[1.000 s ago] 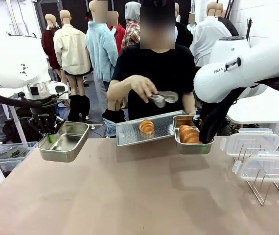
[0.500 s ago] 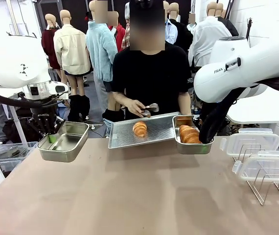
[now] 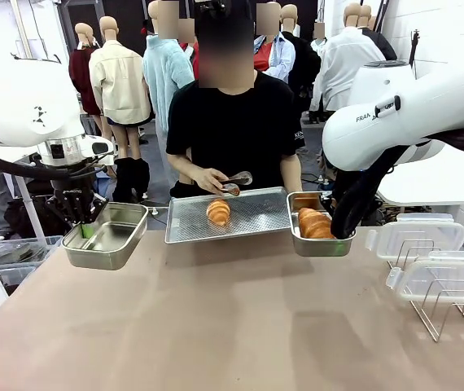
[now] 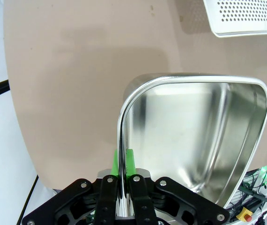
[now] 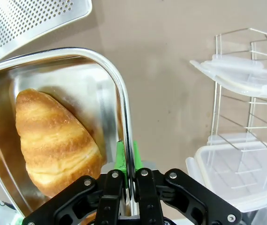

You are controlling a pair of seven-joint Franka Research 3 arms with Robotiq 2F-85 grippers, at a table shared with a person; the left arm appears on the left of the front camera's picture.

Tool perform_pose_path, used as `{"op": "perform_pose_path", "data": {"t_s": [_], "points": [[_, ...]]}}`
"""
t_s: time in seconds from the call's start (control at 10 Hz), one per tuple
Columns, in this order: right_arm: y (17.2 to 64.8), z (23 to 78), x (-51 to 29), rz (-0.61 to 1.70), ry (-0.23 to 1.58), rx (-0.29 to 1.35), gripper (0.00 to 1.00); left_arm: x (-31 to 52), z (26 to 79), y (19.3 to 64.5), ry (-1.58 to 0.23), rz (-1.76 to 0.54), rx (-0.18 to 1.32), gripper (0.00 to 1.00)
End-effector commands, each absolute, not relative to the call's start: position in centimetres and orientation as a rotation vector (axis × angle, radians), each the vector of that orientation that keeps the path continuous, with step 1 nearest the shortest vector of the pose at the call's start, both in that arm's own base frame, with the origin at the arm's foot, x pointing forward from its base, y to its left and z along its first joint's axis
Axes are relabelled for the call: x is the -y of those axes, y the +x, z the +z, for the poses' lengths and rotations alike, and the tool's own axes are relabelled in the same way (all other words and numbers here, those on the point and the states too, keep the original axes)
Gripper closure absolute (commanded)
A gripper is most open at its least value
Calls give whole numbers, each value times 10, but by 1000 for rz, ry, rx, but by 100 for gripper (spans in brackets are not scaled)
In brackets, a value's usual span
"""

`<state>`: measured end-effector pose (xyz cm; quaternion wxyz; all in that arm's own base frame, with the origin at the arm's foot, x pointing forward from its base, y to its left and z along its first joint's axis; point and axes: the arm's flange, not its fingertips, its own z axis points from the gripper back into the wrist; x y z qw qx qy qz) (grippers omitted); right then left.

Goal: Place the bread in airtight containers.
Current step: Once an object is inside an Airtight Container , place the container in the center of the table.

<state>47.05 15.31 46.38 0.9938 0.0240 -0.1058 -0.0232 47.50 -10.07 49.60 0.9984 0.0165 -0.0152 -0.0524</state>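
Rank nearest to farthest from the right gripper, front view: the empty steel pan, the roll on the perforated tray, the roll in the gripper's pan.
1. Pan roll, in the held pan at the right gripper.
2. Tray roll, on the perforated tray, centre.
3. Empty steel pan, far left.

Large flat perforated metal tray (image 3: pixel 256 213) at the far edge of the brown table (image 3: pixel 216 326); metal tongs (image 3: pixel 236 177) just above its far rim; silver wire rack (image 3: pixel 448 309) standing upright at the table's right side.

front: robot side, faces person (image 3: pixel 232 122) across table (image 3: pixel 216 326) | wrists: close, looking down | shared: perforated tray (image 3: pixel 258 215)
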Motion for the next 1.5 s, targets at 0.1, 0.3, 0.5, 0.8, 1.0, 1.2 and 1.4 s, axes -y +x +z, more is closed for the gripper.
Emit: {"op": "perform_pose_path", "data": {"t_s": [0.1,0.3,0.5,0.8,1.0,1.2,1.4], "points": [[469,466,-153,-42,45,228,100,99,499,476,31,-122,47,100],[469,466,-153,-42,45,228,100,99,499,476,31,-122,47,100],[469,466,-153,-42,45,228,100,99,499,476,31,-122,47,100],[471,464,-153,-47,48,212,100,99,499,476,31,-122,47,100],[486,440,-162,-57,63,185,100,99,499,476,31,-122,47,100],[501,402,-168,-62,60,164,100,99,499,476,31,-122,47,100],[506,369,-170,-43,43,148,100,99,499,476,31,-122,47,100]]}}
